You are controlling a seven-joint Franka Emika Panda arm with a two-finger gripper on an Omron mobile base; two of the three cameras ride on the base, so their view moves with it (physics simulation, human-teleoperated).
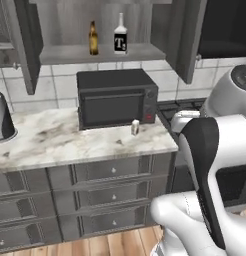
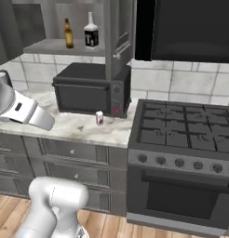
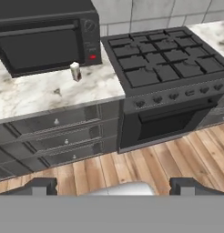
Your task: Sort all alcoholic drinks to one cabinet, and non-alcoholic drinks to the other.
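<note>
I see the beer bottle (image 1: 93,38) and the clear bottle with the black T label (image 1: 120,35) both upright on the shelf of the open upper cabinet (image 1: 60,52), beer on the left, T bottle just right of it, close but apart; same pair in the right base view, beer (image 2: 68,33) left of T bottle (image 2: 91,31). Cabinet doors hang open on both sides of that shelf (image 1: 25,45). Directly below the shelf sits the dark microwave (image 1: 116,97) on the marble counter (image 1: 55,142), back against the tiled wall. Small red-and-white container (image 1: 135,127) stands upright on the counter just in front of the microwave's right lower corner, near its control panel; I also get it in the right base view (image 2: 99,118) and the hand view (image 3: 75,71), same spot, not touching the microwave as far as I can tell. Grey drawers (image 1: 112,170) run under the counter. Right of the counter is the black gas stove (image 2: 186,128) with knobs and oven door below, wood floor (image 3: 145,164) in front. At the far left of the counter a grey upturned cup-like thing (image 1: 2,117), can't tell what. My gripper (image 3: 116,186) hangs well back from the counter, high over the floor, looking down at the stove and counter edge; fingertips (image 3: 41,185) spread wide, nothing between them.
</note>
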